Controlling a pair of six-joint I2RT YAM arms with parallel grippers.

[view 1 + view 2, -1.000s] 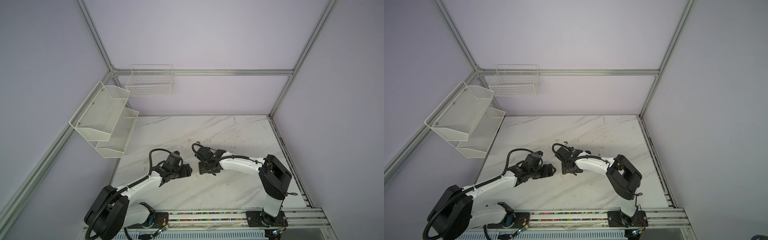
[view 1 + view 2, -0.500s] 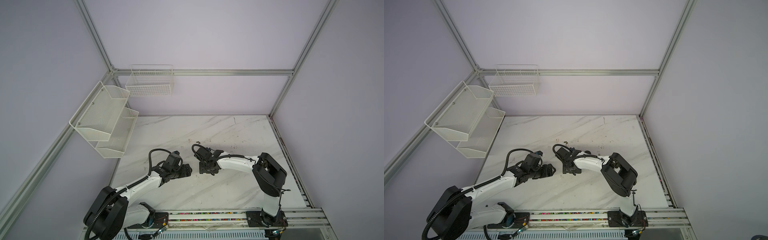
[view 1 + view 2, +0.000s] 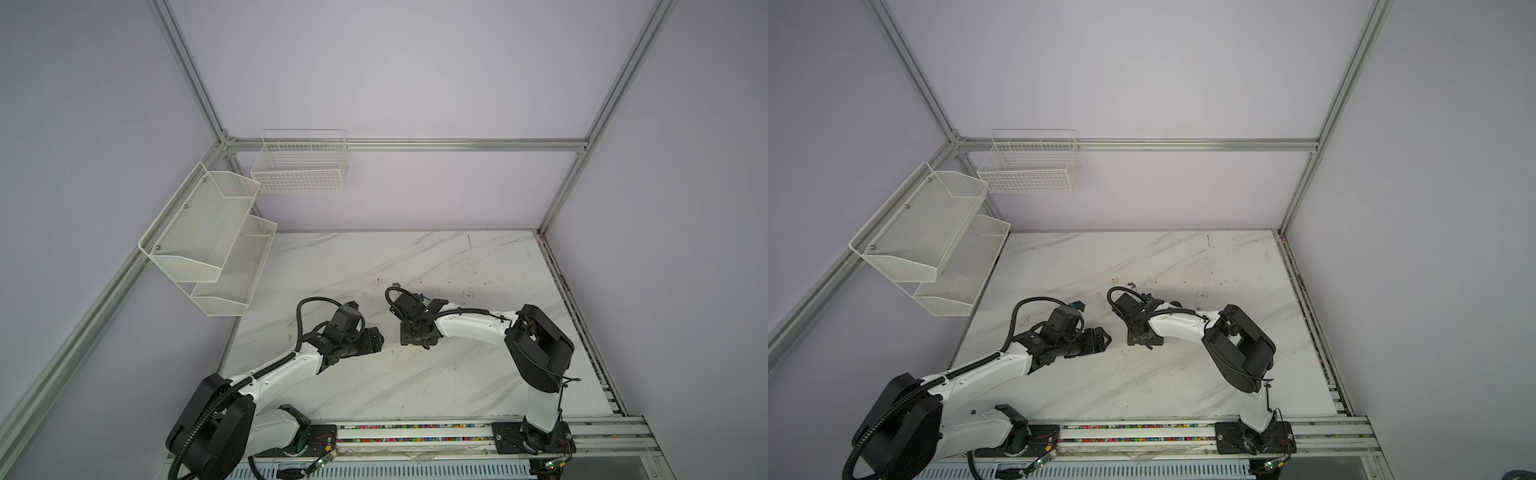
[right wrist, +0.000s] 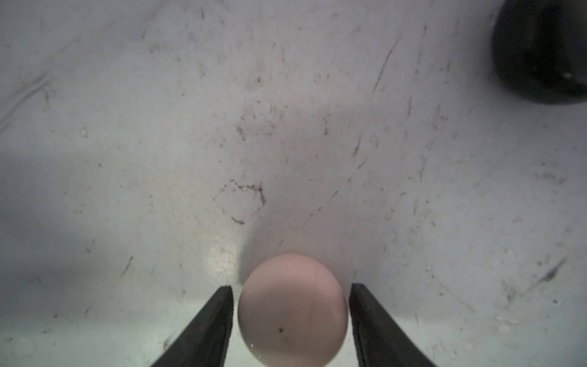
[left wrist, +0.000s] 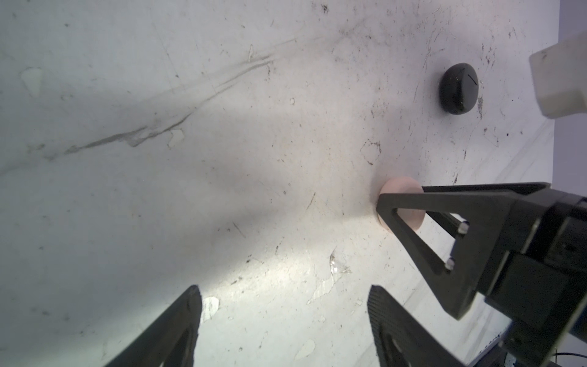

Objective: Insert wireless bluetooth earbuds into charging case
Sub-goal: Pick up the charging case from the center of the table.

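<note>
The right gripper (image 4: 290, 290) straddles the round pink case (image 4: 292, 314), which lies apparently closed on the bench (image 4: 127, 159). A finger sits close at each side, but I cannot tell whether they pinch it. The left gripper (image 5: 286, 305) hangs spread and empty nearby, facing that case; the black case (image 5: 459, 89) lies farther off, and no earbuds can be made out.
</note>
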